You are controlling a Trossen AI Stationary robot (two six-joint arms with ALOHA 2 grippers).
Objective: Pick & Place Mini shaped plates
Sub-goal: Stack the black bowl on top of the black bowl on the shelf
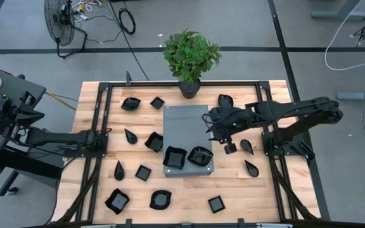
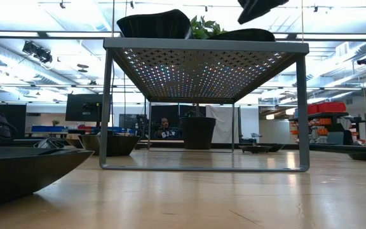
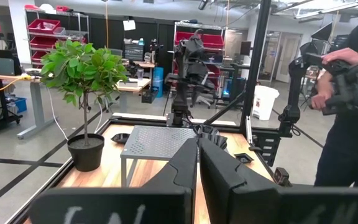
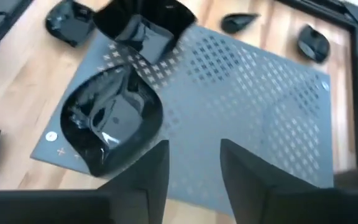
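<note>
Two plates on the grey stand, our right claw released above them.

We see the wooden table (image 1: 246, 190), then the grey perforated stand (image 1: 184, 123) just below our right gripper (image 4: 194, 162), whose fingers are spread with nothing between them. On the stand, just beside that claw, sit a rounded black plate (image 4: 112, 122) and a squarer black plate (image 4: 145, 25), close together. More mini shaped plates (image 1: 116, 201) lie scattered on the table around. Our left gripper (image 3: 197, 163), clenched and empty, waits well apart at the table's left edge.

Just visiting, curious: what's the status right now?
Right claw open above grey slab, empty. Left claw shut, parked at left edge. Two plates on slab, rest on table. Nothing in the way.
</note>
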